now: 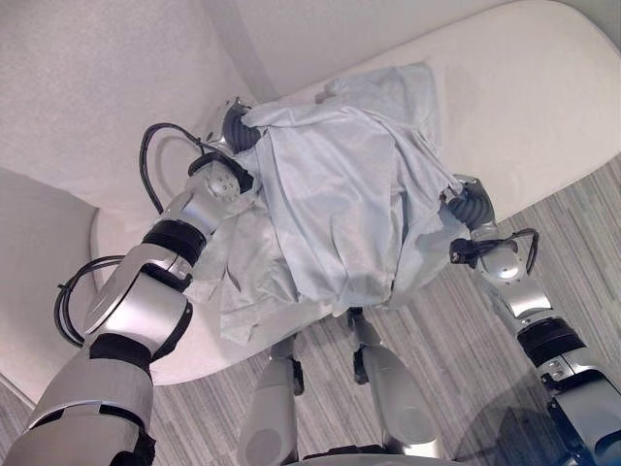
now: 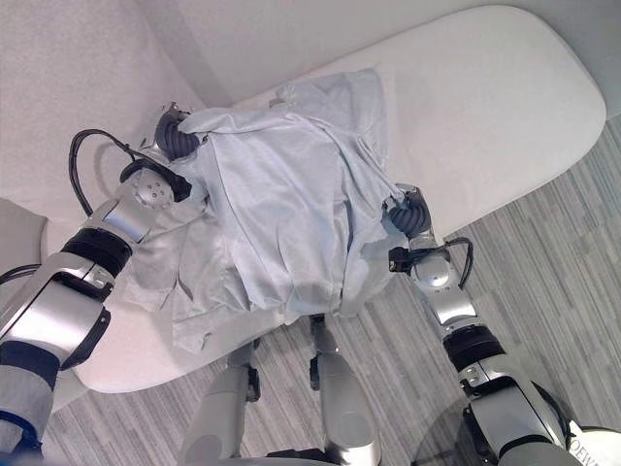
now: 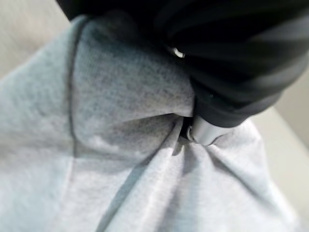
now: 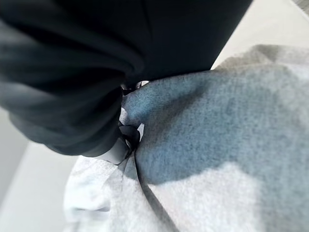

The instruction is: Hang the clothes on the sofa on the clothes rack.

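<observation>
A pale grey garment (image 1: 340,194) hangs stretched between my two hands above the white sofa (image 1: 543,87). My left hand (image 1: 236,124) holds its upper left edge, and the cloth covers most of the fingers. In the left wrist view the cloth (image 3: 96,145) bunches into folds around a silver finger (image 3: 205,131) under the dark cover. My right hand (image 1: 473,206) grips the garment's right edge. In the right wrist view the fabric (image 4: 217,145) is drawn tight into that hand (image 4: 72,72). The garment's lower part trails down onto the sofa seat.
The sofa's seat curves from lower left to upper right, with its backrest (image 1: 97,78) rising at the left. Striped grey carpet (image 1: 582,233) lies in front of the sofa at the lower right.
</observation>
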{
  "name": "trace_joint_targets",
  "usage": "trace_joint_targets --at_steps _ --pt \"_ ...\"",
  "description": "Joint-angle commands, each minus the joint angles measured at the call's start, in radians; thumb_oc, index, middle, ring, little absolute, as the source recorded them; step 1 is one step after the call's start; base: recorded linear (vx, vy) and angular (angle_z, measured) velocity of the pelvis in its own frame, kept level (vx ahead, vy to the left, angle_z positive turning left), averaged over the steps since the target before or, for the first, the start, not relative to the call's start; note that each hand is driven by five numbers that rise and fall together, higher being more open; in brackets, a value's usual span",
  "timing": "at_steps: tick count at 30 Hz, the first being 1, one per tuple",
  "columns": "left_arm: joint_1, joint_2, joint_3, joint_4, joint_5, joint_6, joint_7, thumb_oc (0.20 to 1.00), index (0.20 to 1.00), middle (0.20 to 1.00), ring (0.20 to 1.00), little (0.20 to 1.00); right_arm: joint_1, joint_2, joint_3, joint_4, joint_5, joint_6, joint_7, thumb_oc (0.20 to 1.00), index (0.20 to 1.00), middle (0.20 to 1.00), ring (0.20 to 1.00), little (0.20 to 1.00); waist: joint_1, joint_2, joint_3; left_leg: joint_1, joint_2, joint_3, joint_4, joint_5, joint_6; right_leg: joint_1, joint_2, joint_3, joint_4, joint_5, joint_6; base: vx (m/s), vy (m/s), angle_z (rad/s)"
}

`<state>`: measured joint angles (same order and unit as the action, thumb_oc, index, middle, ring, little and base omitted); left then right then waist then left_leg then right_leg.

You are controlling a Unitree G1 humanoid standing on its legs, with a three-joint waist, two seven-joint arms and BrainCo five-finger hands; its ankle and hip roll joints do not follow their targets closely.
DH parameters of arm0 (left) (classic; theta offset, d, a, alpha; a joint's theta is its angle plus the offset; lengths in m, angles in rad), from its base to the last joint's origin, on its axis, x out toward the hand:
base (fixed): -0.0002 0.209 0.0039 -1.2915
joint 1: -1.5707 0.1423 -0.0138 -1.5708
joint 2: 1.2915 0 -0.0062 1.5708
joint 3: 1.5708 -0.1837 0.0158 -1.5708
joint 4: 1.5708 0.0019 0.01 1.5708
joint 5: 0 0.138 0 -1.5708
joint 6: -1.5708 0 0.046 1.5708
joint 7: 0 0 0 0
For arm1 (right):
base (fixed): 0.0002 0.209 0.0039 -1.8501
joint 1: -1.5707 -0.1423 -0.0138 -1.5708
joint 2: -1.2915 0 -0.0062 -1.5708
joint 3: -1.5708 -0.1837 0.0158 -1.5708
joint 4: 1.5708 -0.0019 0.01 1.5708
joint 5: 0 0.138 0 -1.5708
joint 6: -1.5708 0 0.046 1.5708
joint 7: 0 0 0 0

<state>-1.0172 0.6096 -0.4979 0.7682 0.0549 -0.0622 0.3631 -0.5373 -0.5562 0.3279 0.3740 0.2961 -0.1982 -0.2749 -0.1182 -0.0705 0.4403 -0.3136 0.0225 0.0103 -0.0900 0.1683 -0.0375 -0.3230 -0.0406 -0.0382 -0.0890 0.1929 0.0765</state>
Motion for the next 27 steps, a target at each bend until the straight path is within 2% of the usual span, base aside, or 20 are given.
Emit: trace_joint_targets --at_steps 1,6,7,8,17,20,22,24,25,26,27 --pt "0.042 -0.015 0.04 -0.017 -0.039 -0.047 0.078 0.2 0.2 0.2 0.2 0.2 0.034 0.02 -0.065 -0.057 -0.077 -0.047 -0.057 0.2 0.2 0.2 0.2 0.2 0.039 0.01 -0.105 0.109 0.019 -0.042 0.003 -0.136 -0.025 0.023 -0.067 0.004 0.002 -0.035 0.125 0.07 -0.013 0.0" --pt "0.174 -0.031 0.136 -0.2 -0.027 -0.058 0.109 0.2 0.2 0.2 0.2 0.2 0.042 0.002 -0.107 -0.156 -0.175 -0.031 -0.075 0.2 0.2 0.2 0.2 0.2 0.056 0.033 -0.177 0.2 0.02 -0.031 0.003 -0.171 -0.025 0.107 -0.08 -0.01 0.002 -0.066 0.123 0.14 -0.012 0.02" --pt "0.221 -0.037 0.168 -0.275 -0.017 -0.061 0.111 0.2 0.2 0.2 0.2 0.2 0.049 -0.008 -0.128 -0.204 -0.207 -0.022 -0.072 0.2 0.2 0.2 0.2 0.2 0.063 0.044 -0.212 0.233 0.017 -0.03 0.003 -0.183 -0.024 0.142 -0.084 -0.017 0.002 -0.075 0.124 0.13 0.002 0.11" --pt "0.227 -0.037 0.171 -0.281 -0.016 -0.058 0.111 0.2 0.2 0.2 0.2 0.2 0.052 -0.009 -0.128 -0.208 -0.208 -0.019 -0.072 0.2 0.2 0.2 0.2 0.2 0.062 0.045 -0.212 0.236 0.017 -0.03 0.003 -0.184 -0.024 0.145 -0.083 -0.017 0.002 -0.076 0.125 0.14 0.005 0.09" --pt "0.359 0.004 0.316 -0.508 0.042 -0.051 0.144 0.2 0.2 0.2 0.2 0.2 0.061 -0.085 -0.207 -0.301 -0.304 0.008 -0.076 0.2 0.2 0.2 0.2 0.2 0.108 0.078 -0.347 0.333 -0.014 -0.037 0.003 -0.215 -0.005 0.253 -0.123 -0.056 0.002 -0.086 0.134 0.07 0.019 0.05" --pt "0.386 0.025 0.343 -0.54 0.073 -0.04 0.144 0.2 0.2 0.2 0.2 0.2 0.068 -0.1 -0.223 -0.31 -0.326 0.014 -0.08 0.2 0.2 0.2 0.2 0.2 0.12 0.083 -0.368 0.351 -0.024 -0.044 0.003 -0.221 0.002 0.27 -0.133 -0.061 0.008 -0.088 0.137 0.01 0.005 0.0" --pt "0.389 0.051 0.339 -0.564 0.111 -0.035 0.134 0.2 0.2 0.2 0.2 0.2 0.077 -0.117 -0.257 -0.324 -0.365 0.021 -0.11 0.2 0.2 0.2 0.2 0.2 0.123 0.091 -0.37 0.358 -0.033 -0.091 0.003 -0.208 0.011 0.266 -0.125 0.016 0.127 -0.149 0.133 -0.04 -0.048 0.15" --pt "0.381 0.059 0.332 -0.57 0.122 -0.037 0.126 0.2 0.2 0.2 0.2 0.2 0.072 -0.13 -0.279 -0.328 -0.37 0.023 -0.117 0.2 0.2 0.2 0.2 0.2 0.124 0.09 -0.378 0.351 -0.033 -0.127 0.003 -0.186 0.012 0.263 -0.103 0.097 0.165 -0.17 0.134 -0.07 -0.07 0.55" --pt "0.381 0.059 0.332 -0.571 0.122 -0.037 0.125 0.2 0.2 0.2 0.2 0.2 0.072 -0.13 -0.28 -0.328 -0.369 0.023 -0.117 0.2 0.2 0.2 0.2 0.2 0.125 0.09 -0.377 0.352 -0.033 -0.127 0.003 -0.186 0.011 0.261 -0.103 0.097 0.17 -0.173 0.133 0.0 -0.143 0.8" --pt "0.384 0.071 0.33 -0.572 0.133 -0.035 0.115 0.2 0.2 0.2 0.2 0.2 0.056 -0.143 -0.291 -0.327 -0.371 0.02 -0.129 0.2 0.2 0.2 0.2 0.2 0.143 0.081 -0.392 0.36 -0.032 -0.156 0.003 -0.179 0.004 0.29 -0.098 0.12 0.158 -0.188 0.121 0.01 -0.179 0.9" --pt "0.393 0.079 0.336 -0.581 0.142 -0.036 0.109 0.2 0.2 0.2 0.2 0.2 0.052 -0.151 -0.304 -0.335 -0.369 0.019 -0.128 0.2 0.2 0.2 0.2 0.2 0.155 0.075 -0.404 0.36 -0.029 -0.17 0.003 -0.174 -0.003 0.314 -0.101 0.1 0.14 -0.206 0.112 0.01 -0.264 0.75"
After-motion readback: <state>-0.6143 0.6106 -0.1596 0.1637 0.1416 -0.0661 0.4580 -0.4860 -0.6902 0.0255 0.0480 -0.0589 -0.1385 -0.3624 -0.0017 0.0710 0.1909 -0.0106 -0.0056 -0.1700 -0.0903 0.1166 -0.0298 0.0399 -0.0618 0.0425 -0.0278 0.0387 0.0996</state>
